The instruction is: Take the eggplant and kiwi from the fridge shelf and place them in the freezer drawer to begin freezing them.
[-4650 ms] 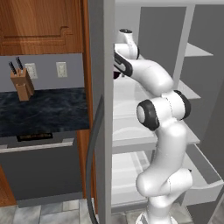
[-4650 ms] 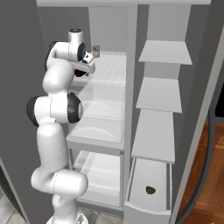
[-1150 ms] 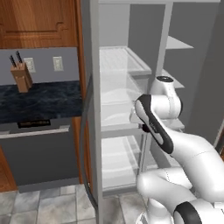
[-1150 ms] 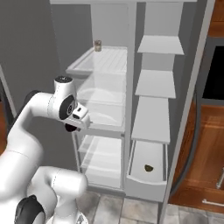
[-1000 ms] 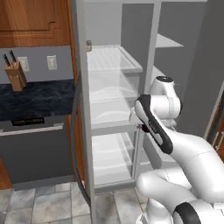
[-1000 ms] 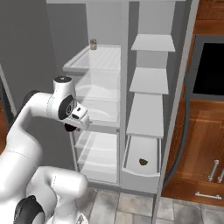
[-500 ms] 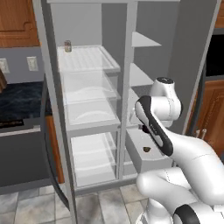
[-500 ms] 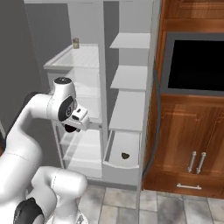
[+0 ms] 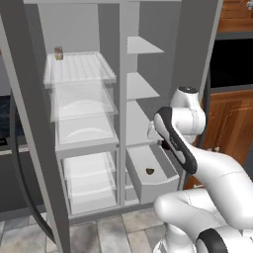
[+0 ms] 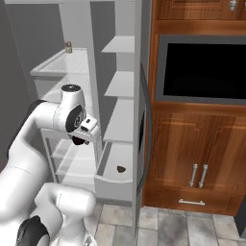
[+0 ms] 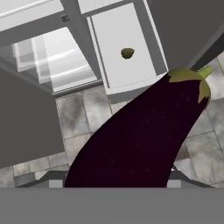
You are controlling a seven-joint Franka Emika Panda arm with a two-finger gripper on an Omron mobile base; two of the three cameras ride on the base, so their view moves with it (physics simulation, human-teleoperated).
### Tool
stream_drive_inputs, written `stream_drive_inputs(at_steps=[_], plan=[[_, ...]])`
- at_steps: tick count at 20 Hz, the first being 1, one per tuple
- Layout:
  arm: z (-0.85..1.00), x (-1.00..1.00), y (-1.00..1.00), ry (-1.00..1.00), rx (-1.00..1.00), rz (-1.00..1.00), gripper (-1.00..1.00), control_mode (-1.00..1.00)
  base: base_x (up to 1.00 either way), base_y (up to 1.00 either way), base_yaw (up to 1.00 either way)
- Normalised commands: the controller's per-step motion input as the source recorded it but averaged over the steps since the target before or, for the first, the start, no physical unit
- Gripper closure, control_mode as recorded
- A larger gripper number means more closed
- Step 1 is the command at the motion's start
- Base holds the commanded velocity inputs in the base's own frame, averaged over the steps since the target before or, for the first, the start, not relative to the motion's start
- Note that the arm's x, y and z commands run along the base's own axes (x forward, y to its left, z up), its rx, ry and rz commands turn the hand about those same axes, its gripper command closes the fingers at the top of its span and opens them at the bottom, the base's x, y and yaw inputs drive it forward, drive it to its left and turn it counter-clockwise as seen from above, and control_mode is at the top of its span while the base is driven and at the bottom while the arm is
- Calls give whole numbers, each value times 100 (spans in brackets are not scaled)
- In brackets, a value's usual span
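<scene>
The eggplant (image 11: 140, 140), long and dark purple with a green cap, runs across the hand view and hides the fingertips. My gripper (image 10: 82, 134) is shut on it, and the eggplant (image 10: 77, 141) shows as a dark lump under the hand. The gripper (image 9: 157, 139) hangs in front of the pulled-out freezer drawer (image 9: 163, 184). The kiwi (image 9: 149, 171) lies on the drawer's floor, also seen as the kiwi (image 10: 121, 169) and the kiwi (image 11: 127, 53). The ribbed fridge shelf (image 9: 79, 69) sits at the upper left.
A small tan jar (image 9: 58, 53) stands at the back of the top shelf. Narrow grey shelves (image 9: 141, 86) stack above the drawer. The fridge door (image 10: 142, 125) stands open beside a black oven (image 10: 202, 67) and wooden cabinets (image 10: 197, 168). Grey tile floor lies below.
The whole picture has shifted: the base drove to the right, so the fridge slid left and the oven and cabinets came in. The arm keeps its pose, still holding the eggplant.
</scene>
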Motion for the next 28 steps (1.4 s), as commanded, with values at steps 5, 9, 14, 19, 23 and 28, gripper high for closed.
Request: stream_drive_inputs(at_steps=[5, 9, 14, 19, 23, 28], plan=[[-3, 5, 0, 1, 0, 0, 100, -100, 1, -3, 0], [-36, 31, -4, 14, 0, 0, 100, -100, 0, 0, 0], [-61, 55, -5, 25, 0, 0, 100, -100, 0, 0, 0], [-66, 81, -9, 19, 0, 0, 100, -100, 0, 0, 0], [-73, 82, -15, 11, -1, 0, 100, -100, 0, 0, 0], [-66, 41, -34, 3, 0, 0, 100, -100, 0, 0, 0]])
